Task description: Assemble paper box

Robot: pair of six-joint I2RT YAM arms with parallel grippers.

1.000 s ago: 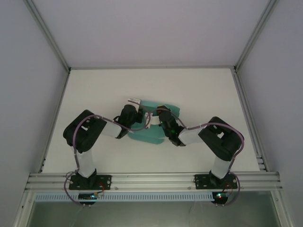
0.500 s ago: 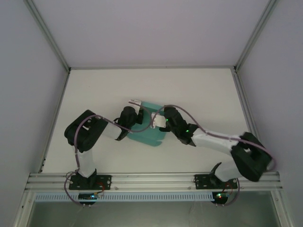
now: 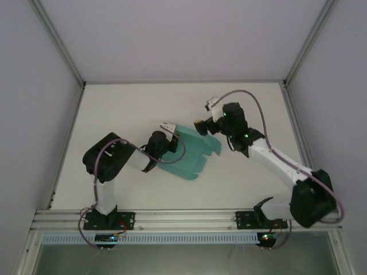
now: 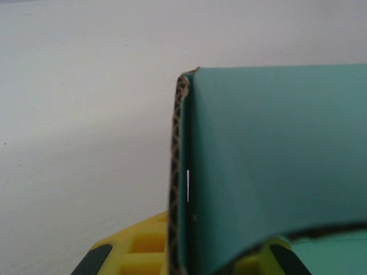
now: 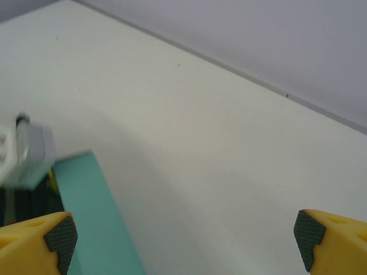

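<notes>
Top external: paper box (image 3: 192, 154), a teal sheet, lies mid-frame on the table (image 3: 114, 114). Left gripper (image 3: 167, 142) is clamped on its left edge; right gripper (image 3: 200, 126) is by its upper-right corner.
Left wrist: the card's edge sits between yellow fingers (image 4: 137, 252).
Right wrist: jaws wide apart; card at lower left.

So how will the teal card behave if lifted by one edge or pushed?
Probably light yet fairly stiff: the paper box shows corrugated fluting at its cut edge. It likely flexes along creases, since the panel curves over at the left tool. Pushed on the smooth table, it would probably slide rather than tip.
</notes>
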